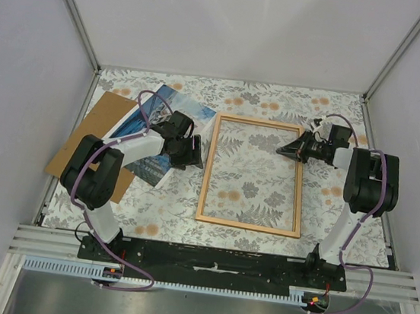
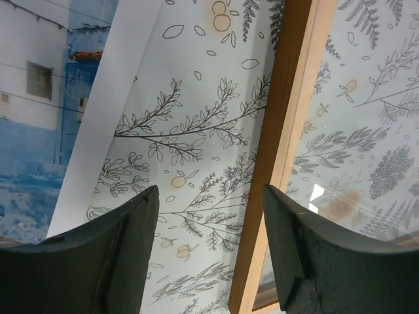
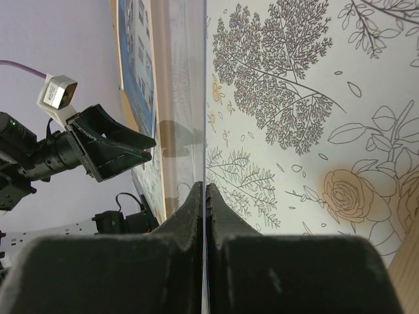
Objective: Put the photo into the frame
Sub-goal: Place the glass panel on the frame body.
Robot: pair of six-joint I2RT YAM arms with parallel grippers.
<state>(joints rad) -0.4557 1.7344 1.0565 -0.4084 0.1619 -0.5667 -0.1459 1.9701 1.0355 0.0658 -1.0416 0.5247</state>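
Observation:
The photo point(image 1: 199, 119) point(image 2: 39, 131), a print of blue-and-white buildings, lies face up at the left, partly on a brown board. The wooden frame point(image 1: 206, 172) point(image 2: 288, 131) lies flat in the middle of the table. Between the photo's right edge and the frame's left rail, my left gripper point(image 1: 192, 155) point(image 2: 209, 190) hovers open over bare tablecloth, holding nothing. My right gripper point(image 1: 281, 150) point(image 3: 205, 186) reaches in over the frame's upper right part. It is shut on the edge of a thin clear pane point(image 3: 186, 78), which I see edge-on.
The brown backing board point(image 1: 95, 124) lies at the far left under the photo and the left arm. A floral cloth point(image 1: 278, 100) covers the table. Grey walls close in the back and both sides.

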